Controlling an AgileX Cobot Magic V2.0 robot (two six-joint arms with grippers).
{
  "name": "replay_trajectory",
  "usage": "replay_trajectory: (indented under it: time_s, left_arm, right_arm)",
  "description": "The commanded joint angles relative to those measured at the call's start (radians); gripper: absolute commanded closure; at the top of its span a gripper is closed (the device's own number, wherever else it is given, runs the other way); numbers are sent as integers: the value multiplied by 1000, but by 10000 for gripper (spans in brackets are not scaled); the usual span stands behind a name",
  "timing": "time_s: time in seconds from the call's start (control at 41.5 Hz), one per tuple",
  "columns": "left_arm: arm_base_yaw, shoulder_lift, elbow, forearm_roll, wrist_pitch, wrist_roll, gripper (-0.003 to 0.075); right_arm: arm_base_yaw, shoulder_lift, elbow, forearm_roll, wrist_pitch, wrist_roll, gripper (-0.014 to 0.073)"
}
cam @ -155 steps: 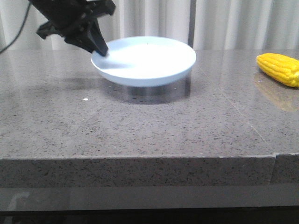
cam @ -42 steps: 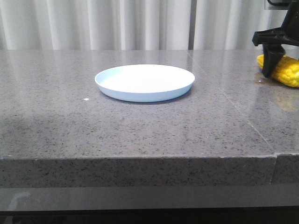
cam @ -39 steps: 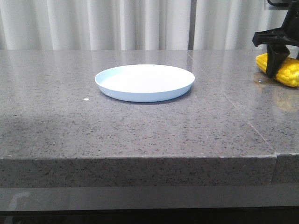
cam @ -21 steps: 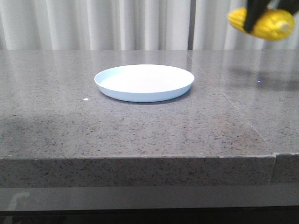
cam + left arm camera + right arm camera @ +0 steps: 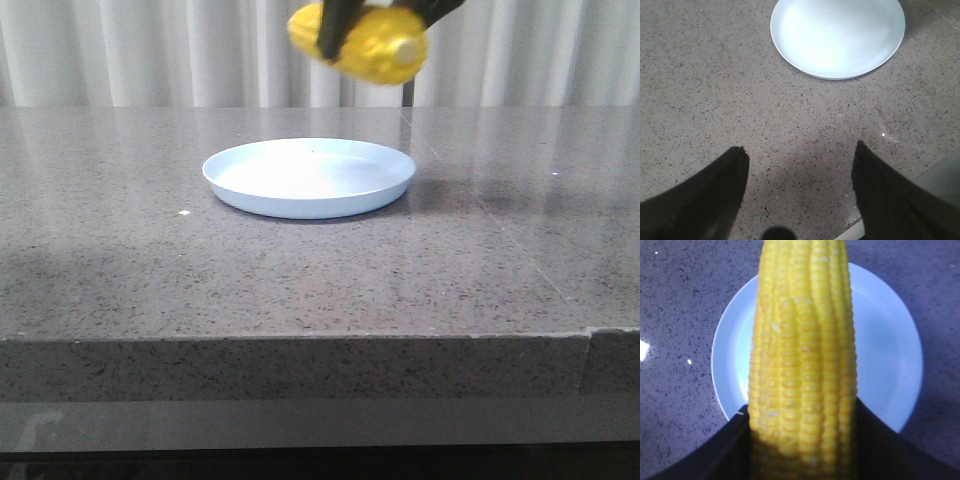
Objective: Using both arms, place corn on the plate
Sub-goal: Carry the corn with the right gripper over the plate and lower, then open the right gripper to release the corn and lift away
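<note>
**Front view: corn held high over the plate**

Right wrist view gives me the relation I care about: the corn (image 5: 802, 360) runs lengthwise away from my right claw (image 5: 802, 450), pinched between the two dark fingers near one end, and the plate (image 5: 890, 345) sits directly beneath it, showing on both sides of the cob. In the front view the corn (image 5: 360, 40) hangs well above the plate (image 5: 310, 177), slightly right of the plate's centre, its pale stub end facing the near right and its long axis slanting toward the far left. I judge the coming move to be a straight descent; the cob looks shorter than the plate is wide, so it should fit.

My left claw (image 5: 800, 192) is spread and holds nothing, hovering over bare tabletop (image 5: 700, 90) near the plate (image 5: 837, 35), clear of the drop.
</note>
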Motion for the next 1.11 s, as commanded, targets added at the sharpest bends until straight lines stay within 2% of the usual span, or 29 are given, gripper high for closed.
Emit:
replay_trajectory:
  time_s: [0.0, 0.12, 0.193, 0.265, 0.361, 0.433, 0.602, 0.746, 0.867, 1.084]
  left_arm:
    - [-6, -9, -25, 5, -66, -11, 280]
    - [-6, -9, -25, 5, -66, -11, 280]
    - [-6, -9, -25, 5, -66, -11, 280]
    - [-6, -9, -25, 5, -66, -11, 280]
    - [-6, -9, -25, 5, -66, -11, 280]
    - [-6, -9, -25, 5, -66, -11, 280]
    - [-6, -9, -25, 5, -66, -11, 280]
    - [-6, -9, -25, 5, -66, -11, 280]
    - [-6, -9, -25, 5, -66, -11, 280]
    - [-6, -9, -25, 5, -66, -11, 280]
  right_arm:
    - [5, 8, -32, 15, -102, 40, 304]
    - [5, 70, -32, 19, -140, 63, 299]
    - [5, 101, -32, 19, -156, 70, 260]
    - [5, 120, -32, 19, -164, 70, 165]
    - [5, 125, -32, 18, -161, 69, -6]
    - [5, 109, -32, -2, -164, 67, -73]
    - [5, 20, -32, -95, -139, 49, -50]
    - [5, -98, -7, -116, -90, -59, -50]
    - [5, -230, 77, -116, -74, -109, -50]
    - [5, -489, 284, -117, -82, -123, -50]
